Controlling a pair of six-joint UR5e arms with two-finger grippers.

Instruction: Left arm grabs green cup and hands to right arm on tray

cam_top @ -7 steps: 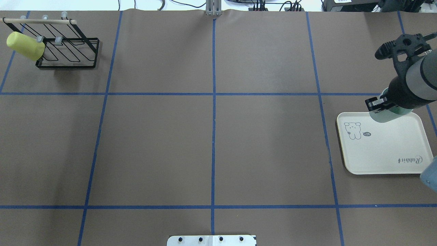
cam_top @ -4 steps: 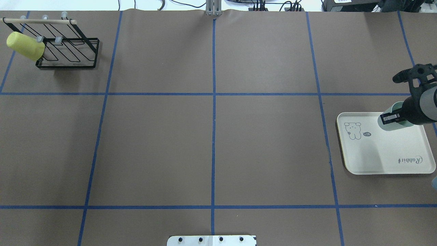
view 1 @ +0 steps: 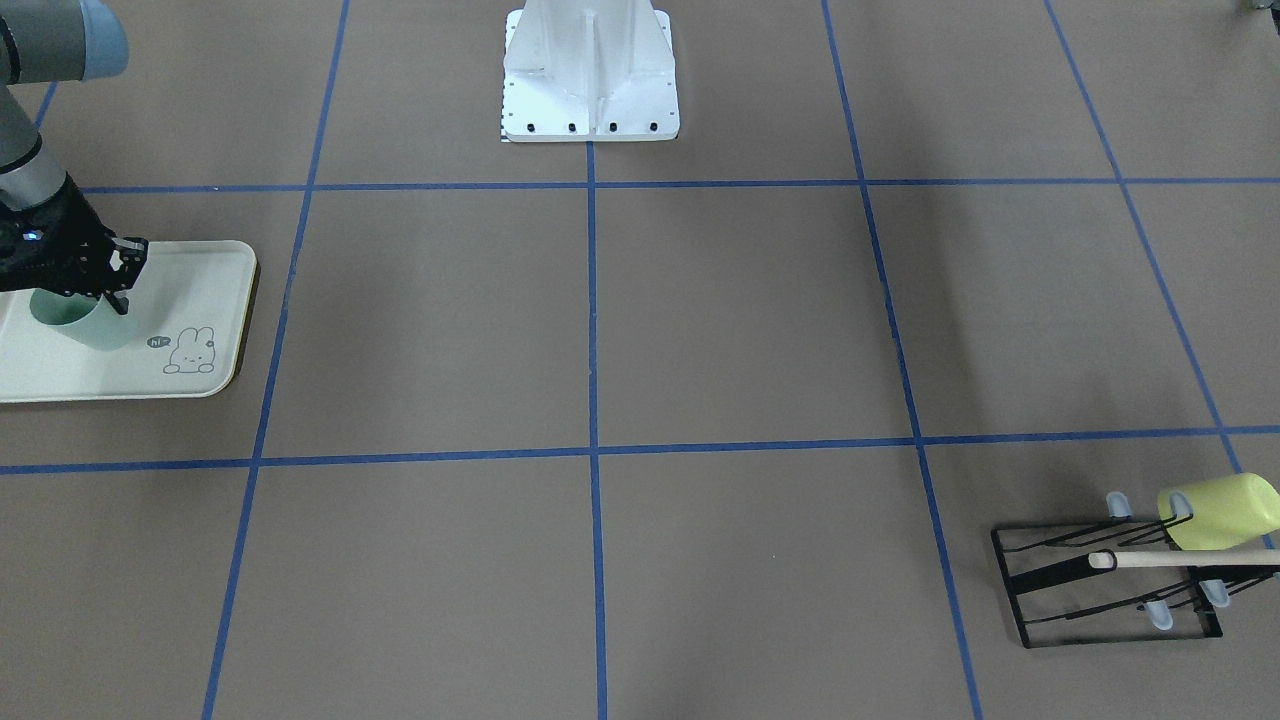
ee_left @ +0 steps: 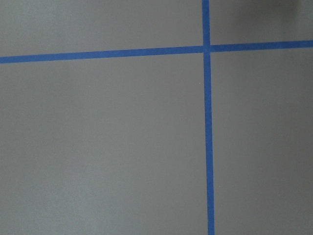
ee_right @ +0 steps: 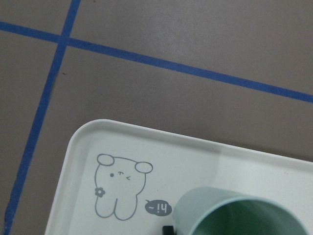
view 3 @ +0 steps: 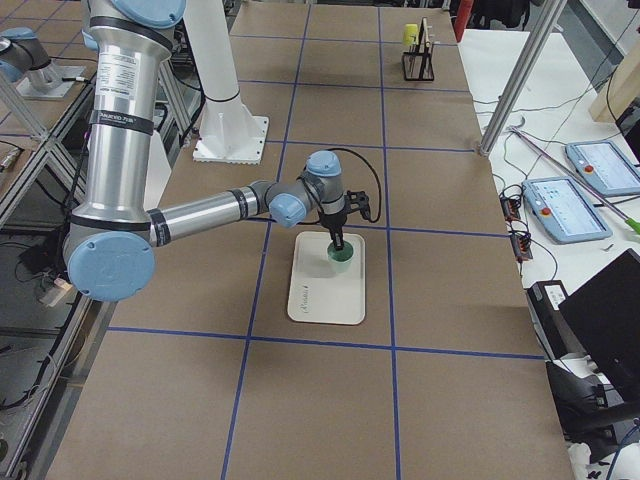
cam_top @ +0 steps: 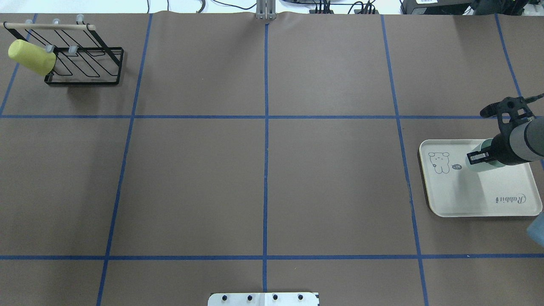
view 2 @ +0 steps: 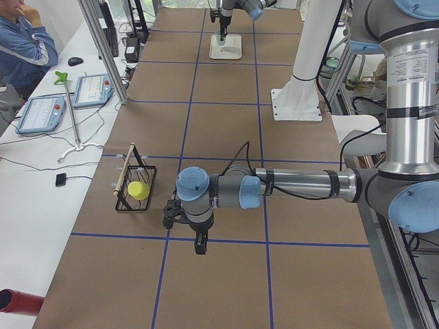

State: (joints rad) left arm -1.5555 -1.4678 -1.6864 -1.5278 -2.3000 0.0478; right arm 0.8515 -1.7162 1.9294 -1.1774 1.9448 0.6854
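Note:
The green cup (cam_top: 485, 164) stands open side up on the far part of the tray (cam_top: 480, 195), beside the rabbit drawing. My right gripper (cam_top: 477, 157) comes down on it from above and is shut on its rim, one finger inside and one outside. It shows the same in the front view, with cup (view 1: 88, 328), gripper (view 1: 105, 290) and tray (view 1: 190, 275). The right wrist view shows the cup's mouth (ee_right: 244, 218) over the tray (ee_right: 88, 142). My left gripper (view 2: 199, 243) shows only in the left side view, high over bare table. I cannot tell whether it is open.
A black wire rack (cam_top: 85, 63) with a wooden bar stands at the table's far left corner, with a yellow-green cup (cam_top: 32, 56) hung on it. The robot's white base plate (cam_top: 263, 298) is at the near edge. Blue tape lines grid the brown table.
My right gripper has come down with the green cup from above the tray's far edge onto the tray, shifting slightly toward the robot. Nothing else has moved.

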